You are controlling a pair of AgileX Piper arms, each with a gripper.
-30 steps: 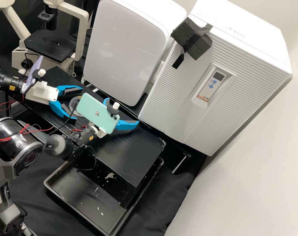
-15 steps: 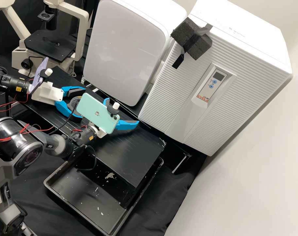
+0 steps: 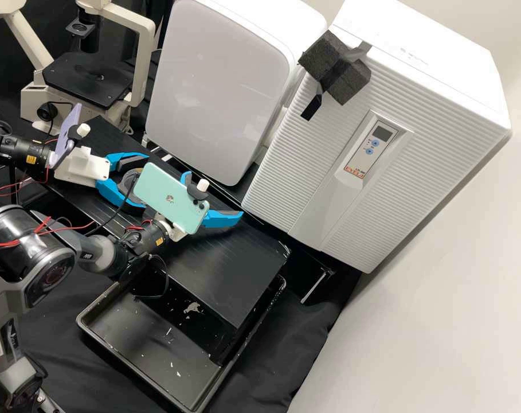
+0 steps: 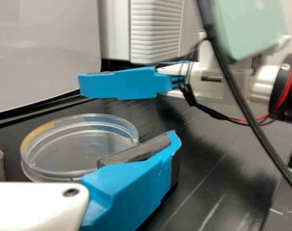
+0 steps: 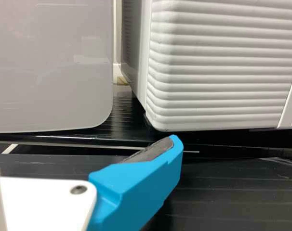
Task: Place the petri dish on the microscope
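Plainly, the task is in its early part: the round, clear plastic petri dish [image 4: 76, 144], with a tan patch at its rim, lies flat on the ribbed black bench top [image 3: 237, 275], and the cream-framed microscope with its flat black stage [image 3: 88, 80] stands well apart from it, at about eleven o'clock from the dish in the high view. Getting around the dish looks done; closing on it, lifting, carrying it over to the stage, setting it down level and letting go are all left. The left gripper, white with two bright blue fingers [image 3: 140, 180], points towards about three o'clock in the high view and is wide open, its dark grey pads on either side of the dish. One pad overlaps the dish's edge in the left wrist view, and whether it touches I cannot tell; the other stands a little off from the wall, so I judge the dish straddled and not gripped. The right gripper, of the same white and blue make [image 3: 214, 194], is at about three o'clock from the left one, also spread wide, and holds nothing. The next move likely calls for a gentle, even squeeze, since a smooth, shallow wall could slip or tip if one pad pushed first.
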